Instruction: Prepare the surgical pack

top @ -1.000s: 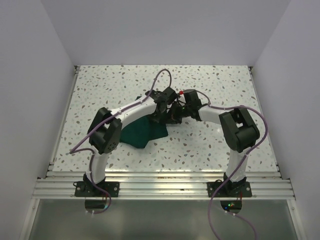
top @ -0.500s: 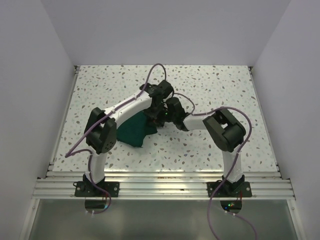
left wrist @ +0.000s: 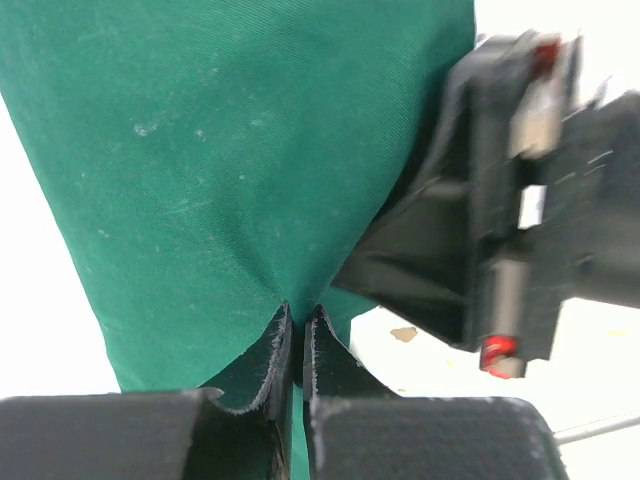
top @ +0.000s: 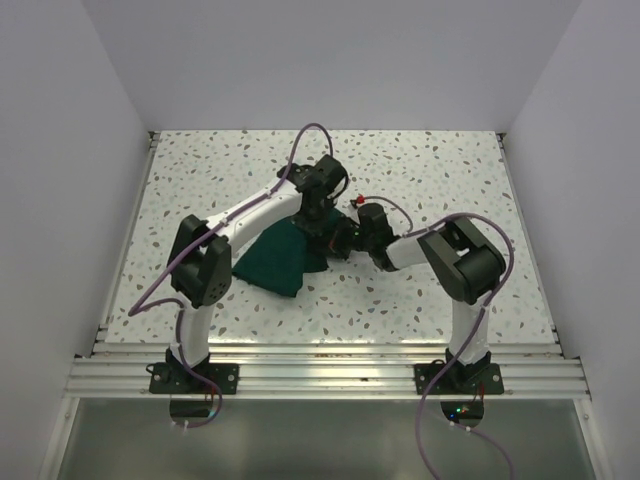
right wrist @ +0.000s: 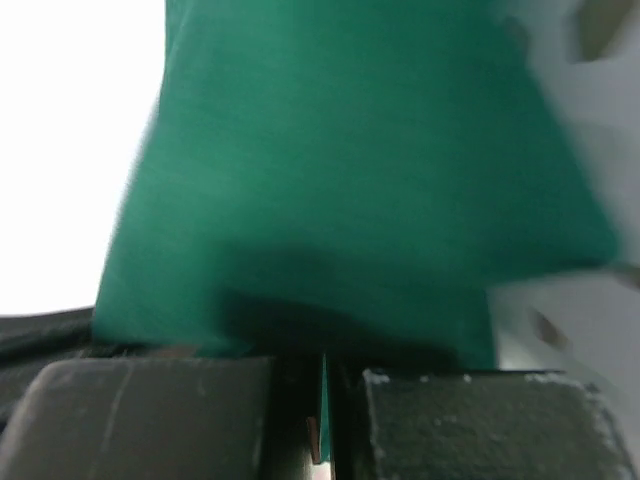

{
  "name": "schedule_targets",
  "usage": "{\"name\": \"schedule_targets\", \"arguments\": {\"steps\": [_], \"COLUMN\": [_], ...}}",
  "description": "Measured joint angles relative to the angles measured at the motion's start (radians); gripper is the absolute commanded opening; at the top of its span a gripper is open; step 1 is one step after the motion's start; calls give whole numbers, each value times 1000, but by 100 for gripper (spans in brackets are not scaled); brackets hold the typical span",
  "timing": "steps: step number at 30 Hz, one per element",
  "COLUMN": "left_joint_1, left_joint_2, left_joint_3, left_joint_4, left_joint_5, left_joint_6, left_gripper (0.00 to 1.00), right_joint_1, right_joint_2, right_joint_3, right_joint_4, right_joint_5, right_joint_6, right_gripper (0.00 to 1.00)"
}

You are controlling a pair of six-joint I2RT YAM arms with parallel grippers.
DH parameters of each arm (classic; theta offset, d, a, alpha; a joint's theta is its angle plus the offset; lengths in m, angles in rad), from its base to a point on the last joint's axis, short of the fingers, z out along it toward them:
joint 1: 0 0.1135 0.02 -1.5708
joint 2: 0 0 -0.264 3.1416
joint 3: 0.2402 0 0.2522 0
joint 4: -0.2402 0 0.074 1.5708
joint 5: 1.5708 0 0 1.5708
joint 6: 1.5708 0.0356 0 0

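Note:
The surgical pack shows only as a dark green cloth drape [top: 278, 258], lying bunched on the speckled table left of centre. My left gripper [top: 318, 224] stands over the drape's far right corner. Its jaws pinch a fold of the green cloth [left wrist: 240, 150], where the left gripper [left wrist: 298, 318] is shut. My right gripper [top: 342, 240] reaches in from the right, close beside the left one. In the right wrist view a thin edge of the drape [right wrist: 350, 170] runs between the jaws of the right gripper [right wrist: 325, 372], which is shut on it. The black right gripper body [left wrist: 500, 200] fills the right of the left wrist view.
The speckled tabletop [top: 420, 170] is bounded by white walls at the back and both sides. An aluminium rail [top: 320, 375] carrying both arm bases runs along the near edge. Purple cables loop over both arms.
The right arm swung left toward the left gripper, then moved back right a little, and its jaws closed on the drape's edge. The drape bunched smaller, then spread out a little. The left gripper stayed shut on the cloth.

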Motion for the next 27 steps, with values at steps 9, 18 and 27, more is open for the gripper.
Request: {"name": "schedule_targets", "arguments": {"steps": [9,18,27], "left_joint_1": [13,16,41], "left_joint_2": [-8,-7,-1], "left_joint_3": [0,31,47], "left_joint_4": [17,13,-14], "left_joint_5": [76,104,101], "left_joint_6": [0,-12,-23], "left_gripper": [0,0,0], "right_joint_1": [-31,-20,56], "right_joint_2": [-214,-149,17], "right_joint_3": [-34,-71,-16], "right_joint_4": [-155,-8,217], "right_joint_5": [4,23,113], "right_joint_6": [-117,-57,31], "right_gripper": [0,0,0]}}
